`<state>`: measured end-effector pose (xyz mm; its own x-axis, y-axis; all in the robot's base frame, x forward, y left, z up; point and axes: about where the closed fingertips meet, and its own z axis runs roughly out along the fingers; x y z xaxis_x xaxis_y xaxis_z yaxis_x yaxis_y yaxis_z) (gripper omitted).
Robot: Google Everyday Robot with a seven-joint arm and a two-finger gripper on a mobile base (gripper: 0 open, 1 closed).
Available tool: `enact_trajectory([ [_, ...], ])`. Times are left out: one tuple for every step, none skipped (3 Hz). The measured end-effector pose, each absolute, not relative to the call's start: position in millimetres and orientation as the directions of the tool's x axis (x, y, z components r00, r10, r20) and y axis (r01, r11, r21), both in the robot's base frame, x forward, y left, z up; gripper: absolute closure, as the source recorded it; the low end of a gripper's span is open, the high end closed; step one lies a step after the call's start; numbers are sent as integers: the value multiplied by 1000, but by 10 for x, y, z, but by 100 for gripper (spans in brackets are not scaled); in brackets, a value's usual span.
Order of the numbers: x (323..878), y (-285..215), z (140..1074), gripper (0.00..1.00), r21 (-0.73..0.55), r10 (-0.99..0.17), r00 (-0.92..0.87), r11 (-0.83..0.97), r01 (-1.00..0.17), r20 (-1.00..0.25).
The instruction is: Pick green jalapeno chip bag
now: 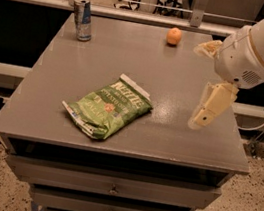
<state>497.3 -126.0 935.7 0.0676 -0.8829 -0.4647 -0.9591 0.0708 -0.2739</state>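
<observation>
The green jalapeno chip bag (107,106) lies flat on the grey table top (179,70), near the front and left of centre, its white top edge toward the back right. My gripper (201,121) hangs from the white arm above the right side of the table, to the right of the bag and well apart from it. It holds nothing that I can see.
A blue and silver can (82,19) stands upright at the back left corner. An orange (173,35) sits at the back centre. The table has drawers below its front edge (112,190). A glass rail runs behind the table.
</observation>
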Motion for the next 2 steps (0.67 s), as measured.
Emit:
enact_trajectory([
  [4973,-1260,9357,0,-274,-883,68,71,-959,-465],
  [5036,-1136,9248,0,-272,-862,84,64,-960,-500],
])
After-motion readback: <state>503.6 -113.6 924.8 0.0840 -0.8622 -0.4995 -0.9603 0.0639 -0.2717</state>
